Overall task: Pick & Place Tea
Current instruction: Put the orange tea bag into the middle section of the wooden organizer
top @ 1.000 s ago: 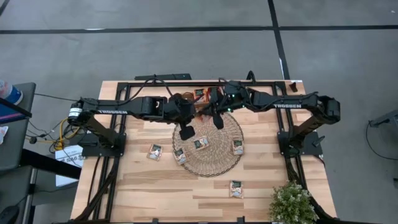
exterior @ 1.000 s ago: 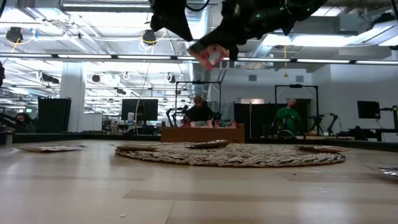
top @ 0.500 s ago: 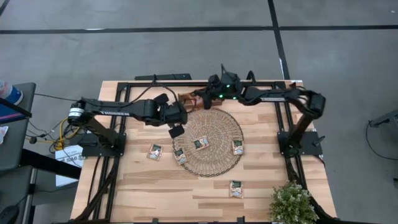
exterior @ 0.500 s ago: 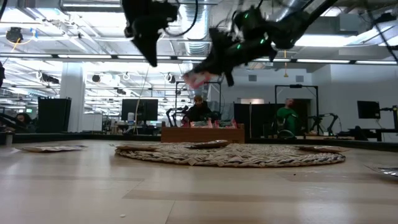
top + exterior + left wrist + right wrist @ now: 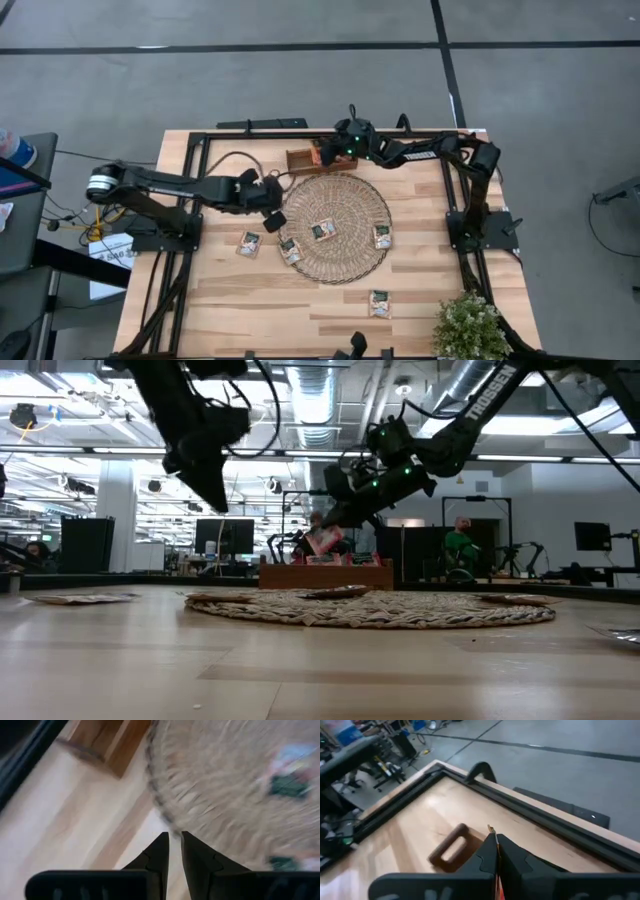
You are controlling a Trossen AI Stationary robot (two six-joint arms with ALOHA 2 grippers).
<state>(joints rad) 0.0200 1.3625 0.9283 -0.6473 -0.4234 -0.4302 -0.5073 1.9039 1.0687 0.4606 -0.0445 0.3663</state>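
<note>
The light wooden table (image 5: pixel 250 290) stands on a grey floor in a large workshop hall, where people sit at desks far behind it. On the table lies a large round woven mat (image 5: pixel 335 228), and just beyond its far edge stands a small brown wooden compartment tray (image 5: pixel 303 160). The right gripper (image 5: pixel 322 156) hangs over this tray with its fingers pressed together on a small flat red tea sachet (image 5: pixel 322 541); in the low view the sachet hangs below the fingertips, a little above the tray. So the step in hand seems to be the placing of this sachet. The next move, I think, calls for lowering it into a free compartment and only then parting the fingers. The left gripper (image 5: pixel 274 221) is off the left edge of the mat, its fingers (image 5: pixel 159 856) almost together with a thin gap, and holds nothing. More pale sachets with a dark green patch (image 5: pixel 323 230) lie below and beside it, some on the mat and some on the bare table. In the right wrist view only a thin red edge of the held sachet shows between the fingers. Which compartment lies under it I cannot tell, because the arm covers part of the tray from above. The left wrist view is blurred, so the sachets there are only coloured spots.
</note>
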